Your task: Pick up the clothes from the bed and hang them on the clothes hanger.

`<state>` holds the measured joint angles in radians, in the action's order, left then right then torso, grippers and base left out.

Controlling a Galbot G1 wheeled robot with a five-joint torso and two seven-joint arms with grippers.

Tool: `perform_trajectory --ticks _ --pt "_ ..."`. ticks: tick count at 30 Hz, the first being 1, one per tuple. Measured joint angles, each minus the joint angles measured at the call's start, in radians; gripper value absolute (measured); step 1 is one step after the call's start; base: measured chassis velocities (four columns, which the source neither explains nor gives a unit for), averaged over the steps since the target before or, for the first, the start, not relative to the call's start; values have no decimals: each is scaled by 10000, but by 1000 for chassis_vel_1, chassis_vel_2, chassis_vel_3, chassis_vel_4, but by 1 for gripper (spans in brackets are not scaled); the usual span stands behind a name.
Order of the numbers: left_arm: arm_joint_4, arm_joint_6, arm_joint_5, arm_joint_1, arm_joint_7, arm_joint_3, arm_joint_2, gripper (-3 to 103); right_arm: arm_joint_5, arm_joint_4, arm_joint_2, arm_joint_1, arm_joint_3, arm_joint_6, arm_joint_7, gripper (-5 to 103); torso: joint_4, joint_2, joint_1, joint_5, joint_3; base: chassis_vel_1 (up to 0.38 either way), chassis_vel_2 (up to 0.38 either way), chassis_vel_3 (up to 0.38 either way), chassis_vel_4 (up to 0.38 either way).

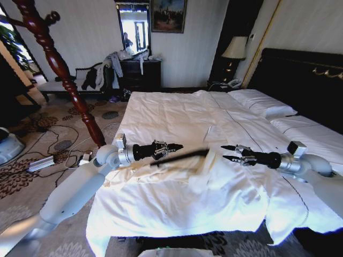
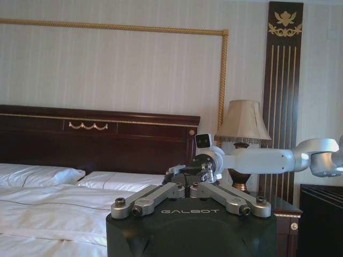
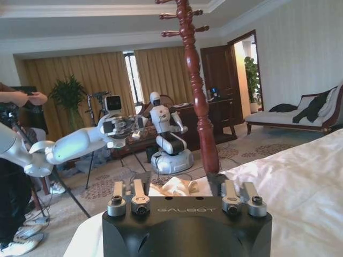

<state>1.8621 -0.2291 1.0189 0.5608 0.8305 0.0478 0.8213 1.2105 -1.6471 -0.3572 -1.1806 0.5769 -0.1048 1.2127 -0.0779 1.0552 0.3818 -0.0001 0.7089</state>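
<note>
A tall reddish wooden coat stand (image 1: 59, 67) is seen rising from a patterned carpet (image 1: 32, 176). Beyond the coat stand, a dark dresser (image 1: 140, 74) is set against the far wall, with a mirror (image 1: 134, 27) and a framed painting (image 1: 168, 15) hung above it. A heap of dark and grey clothes (image 1: 104, 72) is draped beside the dresser. A lamp (image 1: 235, 48) is placed to the dresser's right.
</note>
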Motion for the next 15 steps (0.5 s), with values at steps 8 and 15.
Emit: perform_trajectory --ticks 8,15 --pt "-520 23 -790 785 -799 -118 -4 0 -1204 -76 -634 -517 -21 420 -223 21 -2 0 0 0 0 0 0 0 0" --pt "-975 671 -2320 3125 -3737 -802 336 19 -2092 -103 -1498 -1066 -245 773 -2027 47 0 0 -1 -1 -1 0 0 0 0"
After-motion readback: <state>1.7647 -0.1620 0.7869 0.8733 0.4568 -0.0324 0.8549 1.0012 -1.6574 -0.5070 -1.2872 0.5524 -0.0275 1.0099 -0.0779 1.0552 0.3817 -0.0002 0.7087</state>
